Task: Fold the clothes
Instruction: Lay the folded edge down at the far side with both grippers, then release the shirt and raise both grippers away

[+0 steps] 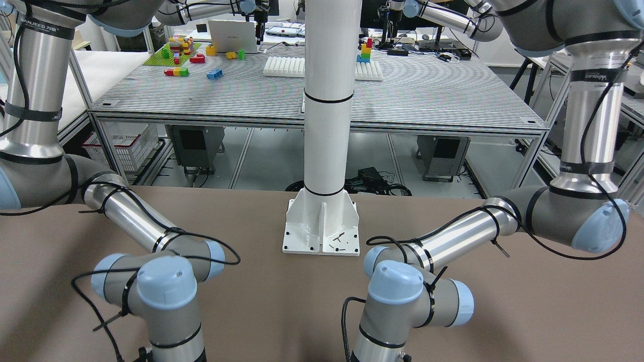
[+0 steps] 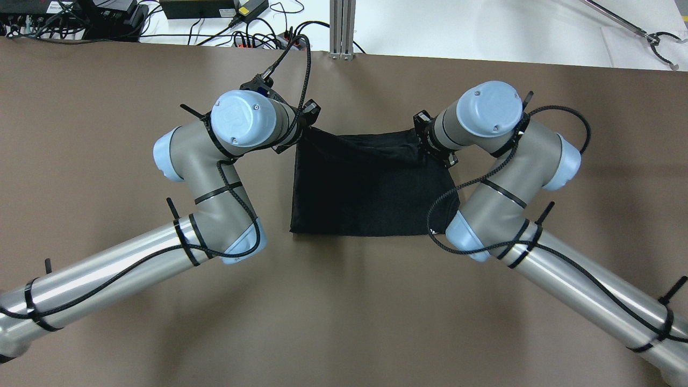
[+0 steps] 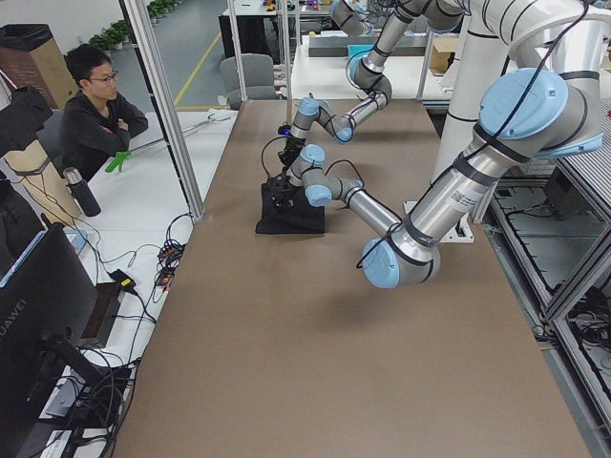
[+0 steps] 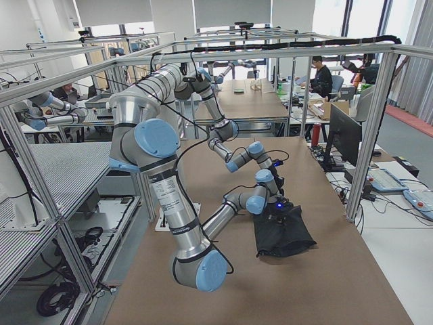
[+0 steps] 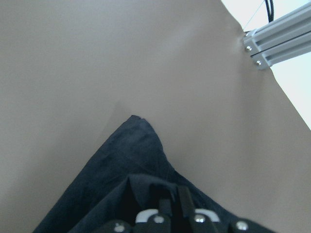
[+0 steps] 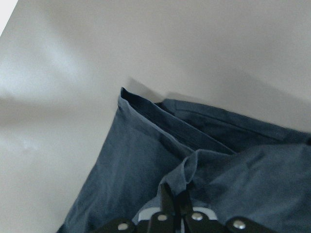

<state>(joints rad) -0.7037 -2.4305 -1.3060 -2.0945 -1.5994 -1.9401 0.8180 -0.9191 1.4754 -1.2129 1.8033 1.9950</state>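
With left tool [image 5: 170, 206] and right tool [image 6: 176, 200] each clamped on an upper corner of the clothes [image 2: 371, 188], lay the fabric down and let go with both.

Robotics lab, no question: aluminium-profile framing [image 4: 270, 51] cages the brown table [image 2: 344, 322], and a white post [image 1: 329, 100] is bolted to its top. More robot arms [image 1: 453, 20] stand at neighbouring benches. Toy bricks [image 1: 178, 50] litter a slatted workbench [image 1: 427, 95], and an operator [image 3: 95, 110] sits beside a monitor [image 4: 342, 132] and trailing cables [image 3: 167, 262].
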